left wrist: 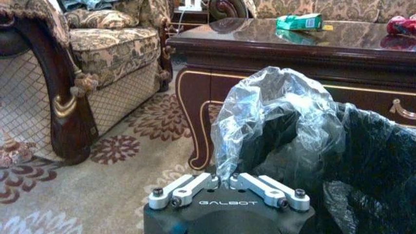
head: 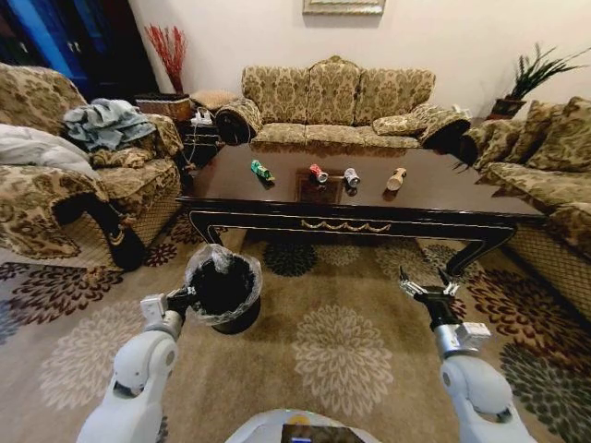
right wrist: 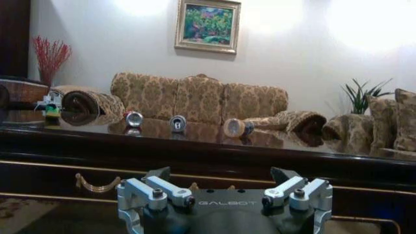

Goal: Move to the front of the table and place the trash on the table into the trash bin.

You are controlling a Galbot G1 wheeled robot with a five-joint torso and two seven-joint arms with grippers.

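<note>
This is a home living room. A gold-patterned sofa (head: 337, 101) stands against the far wall, with matching armchairs (head: 74, 175) on either side, all set around a dark glossy coffee table (head: 443, 198) with gold trim. A beige carpet (head: 342, 355) with large flower medallions covers the floor. A framed painting (right wrist: 206, 25) hangs above the sofa, a potted plant (head: 531, 78) sits in one corner and red dried branches (head: 169, 48) in the other. Crumpled clothes (head: 106, 122) lie on the left armchair
</note>
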